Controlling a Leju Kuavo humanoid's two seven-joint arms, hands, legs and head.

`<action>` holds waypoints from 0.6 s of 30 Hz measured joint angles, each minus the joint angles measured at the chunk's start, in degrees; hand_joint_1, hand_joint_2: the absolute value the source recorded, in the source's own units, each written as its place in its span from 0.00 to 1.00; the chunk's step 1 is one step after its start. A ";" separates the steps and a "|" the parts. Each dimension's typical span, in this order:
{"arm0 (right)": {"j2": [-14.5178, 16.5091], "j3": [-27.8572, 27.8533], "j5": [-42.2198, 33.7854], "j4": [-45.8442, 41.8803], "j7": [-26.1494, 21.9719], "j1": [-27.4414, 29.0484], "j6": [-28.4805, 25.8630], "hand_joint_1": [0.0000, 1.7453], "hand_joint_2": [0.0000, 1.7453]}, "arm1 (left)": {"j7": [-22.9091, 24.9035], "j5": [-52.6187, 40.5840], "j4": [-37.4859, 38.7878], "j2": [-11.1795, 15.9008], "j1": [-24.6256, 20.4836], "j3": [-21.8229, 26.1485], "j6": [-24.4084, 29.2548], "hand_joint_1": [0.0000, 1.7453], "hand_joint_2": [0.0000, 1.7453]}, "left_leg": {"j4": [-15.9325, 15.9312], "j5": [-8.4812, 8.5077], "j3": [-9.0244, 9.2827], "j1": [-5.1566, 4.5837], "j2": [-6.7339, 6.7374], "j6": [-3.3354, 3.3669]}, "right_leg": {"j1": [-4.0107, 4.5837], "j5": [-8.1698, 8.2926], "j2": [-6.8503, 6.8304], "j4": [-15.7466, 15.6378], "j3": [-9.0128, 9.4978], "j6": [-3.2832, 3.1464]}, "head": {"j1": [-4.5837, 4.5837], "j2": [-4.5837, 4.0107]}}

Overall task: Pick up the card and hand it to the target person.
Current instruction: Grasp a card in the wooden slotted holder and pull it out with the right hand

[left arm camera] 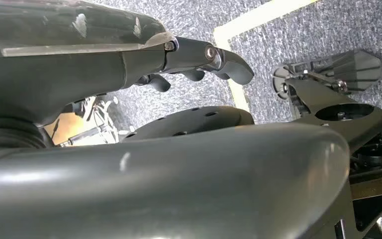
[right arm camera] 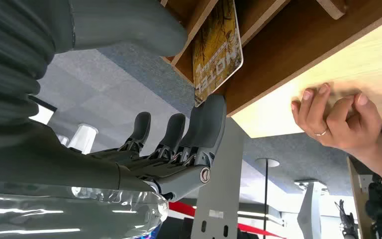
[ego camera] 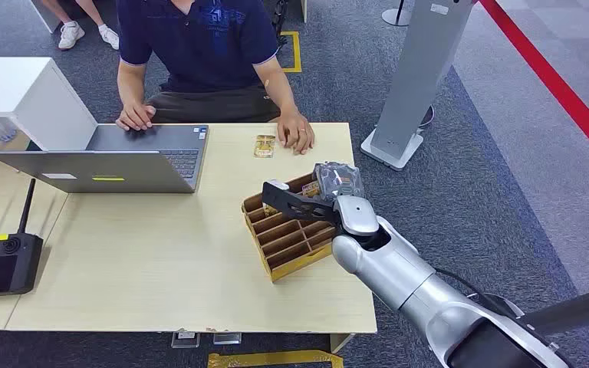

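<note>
A yellow and black printed card (right arm camera: 217, 45) stands in a slot of the wooden divider box (ego camera: 287, 239) on the table's right part. My right hand (ego camera: 307, 203) reaches over that box. In the right wrist view the thumb (right arm camera: 129, 27) lies on one side of the card and the dark fingers (right arm camera: 206, 117) on the other, one fingertip touching the card's free corner. The card still sits in its slot. The person (ego camera: 199, 46) sits behind the table, one hand (ego camera: 297, 136) resting on it. My left hand (left arm camera: 179, 55) hangs over the carpet, holding nothing.
A second card (ego camera: 264, 146) lies flat next to the person's hand. An open laptop (ego camera: 123, 157) stands at the back left, a black remote controller at the left edge, a white box (ego camera: 23, 96) behind it. A grey pillar stand (ego camera: 414, 84) rises right of the table.
</note>
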 joint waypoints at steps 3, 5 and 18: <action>-0.08 -0.13 0.02 0.00 0.00 0.02 0.00 0.48 1.00 | 0.00 -0.03 0.00 0.00 0.00 -0.03 -0.01 0.00 0.00 | 0.00 0.00 0.00 0.00 0.00 0.00 | 0.00 0.00 0.00 0.00 0.00 0.00 | 0.00 0.00; -0.13 -0.32 0.04 0.00 0.00 0.02 -0.01 0.48 1.00 | 0.00 -0.07 0.00 0.00 -0.01 -0.10 -0.02 0.00 0.00 | 0.00 0.00 0.00 0.00 0.00 0.00 | 0.00 0.00 0.00 0.00 0.00 0.00 | 0.00 0.00; -0.49 -1.14 0.13 0.00 -0.14 0.22 -0.01 0.47 1.00 | 0.01 -0.11 0.00 0.00 -0.04 -0.62 -0.35 0.00 0.00 | 0.00 0.00 0.00 0.00 0.00 0.00 | 0.00 0.00 0.00 0.00 0.00 0.00 | 0.00 0.00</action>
